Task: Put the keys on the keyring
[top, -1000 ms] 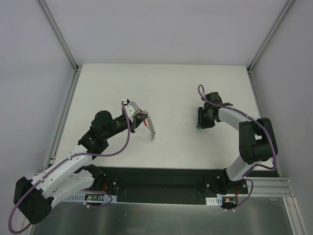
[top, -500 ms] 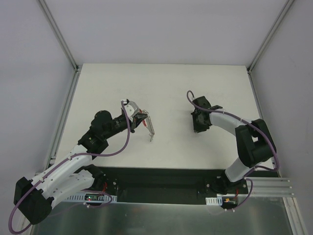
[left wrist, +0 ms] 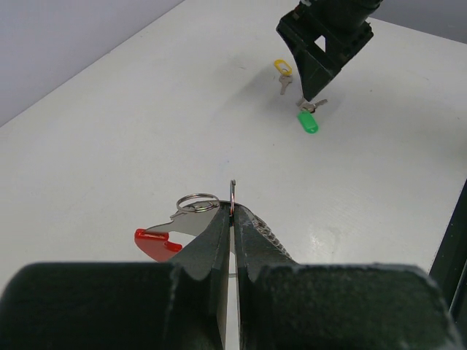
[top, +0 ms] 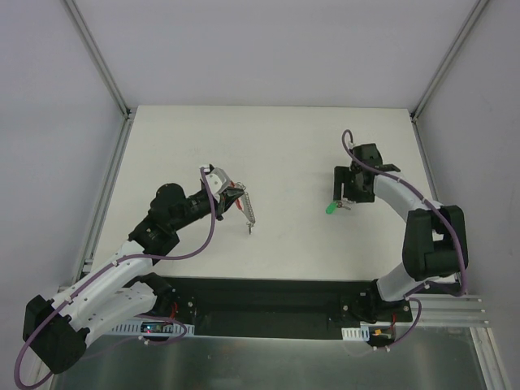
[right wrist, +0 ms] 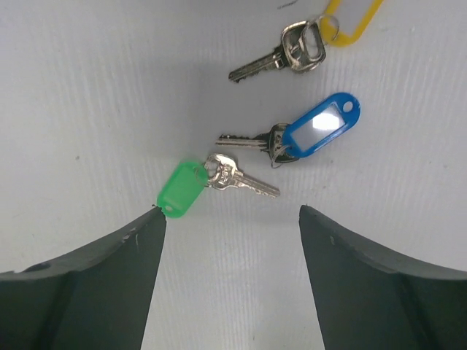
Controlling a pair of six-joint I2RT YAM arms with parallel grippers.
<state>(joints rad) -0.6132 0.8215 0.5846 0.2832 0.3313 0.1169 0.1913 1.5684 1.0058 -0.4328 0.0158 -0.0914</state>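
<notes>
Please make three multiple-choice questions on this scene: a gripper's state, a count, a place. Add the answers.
1. The left gripper is: A open; B shut on the keyring; C out of view.
2. How many keys lie loose? A two; B three; C five.
3. The green key lies: A in the left gripper; B on the keyring; C on the table between the right gripper's fingers.
Answers: B, its fingers pinch the ring's wire; B, green, blue, yellow tags; C, seen in the right wrist view.

Overhead looking down, wrist views close, sharing green key (right wrist: 182,188)
</notes>
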